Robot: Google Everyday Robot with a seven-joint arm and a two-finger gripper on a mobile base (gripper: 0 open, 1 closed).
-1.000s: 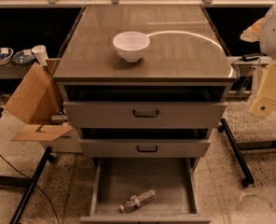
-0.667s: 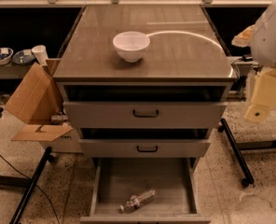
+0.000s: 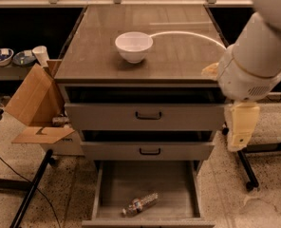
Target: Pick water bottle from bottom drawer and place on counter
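Observation:
The water bottle (image 3: 139,204) lies on its side near the front of the open bottom drawer (image 3: 131,179), cap toward the left. The counter (image 3: 178,56) tops the cabinet and carries a white bowl (image 3: 134,45). My arm comes in from the upper right, and its big white joint covers the counter's right front corner. My gripper (image 3: 240,126) hangs pale and beige below that joint, beside the right ends of the two upper drawers. It is well above and to the right of the bottle and holds nothing that I can see.
Two upper drawers with black handles (image 3: 148,115) stand slightly ajar. An open cardboard box (image 3: 33,103) sits left of the cabinet, by a shelf with bowls and a cup (image 3: 40,55). A black stand leg (image 3: 31,194) crosses the floor at left. A wheeled leg (image 3: 247,175) stands at right.
My arm has swung left toward the cabinet's right front corner and now fills more of the view. The gripper has come left with it. The bottle and bowl have not moved.

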